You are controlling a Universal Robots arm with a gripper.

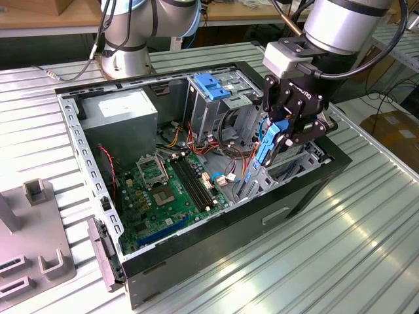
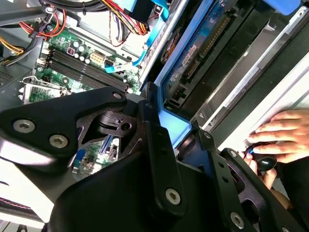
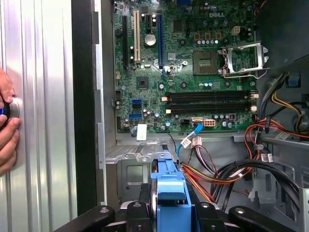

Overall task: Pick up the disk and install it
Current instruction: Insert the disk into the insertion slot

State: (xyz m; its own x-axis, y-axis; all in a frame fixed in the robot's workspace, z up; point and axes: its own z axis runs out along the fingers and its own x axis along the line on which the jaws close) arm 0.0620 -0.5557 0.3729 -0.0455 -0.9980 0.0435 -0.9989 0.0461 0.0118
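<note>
Black end effector [image 1: 277, 135] pinches the blue-framed disk [image 1: 264, 152] over the open computer case [image 1: 216, 243].

Exterior view overlooks the open case [image 1: 216, 245] from above; both wrist views closely face its motherboard [image 2: 72, 63] [image 3: 193, 96].

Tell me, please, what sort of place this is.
Probably a robotics lab or workshop bench: an opened computer case lies on a ribbed metal table, the gripper holds the disk over it, and a cardboard box sits nearby.
</note>
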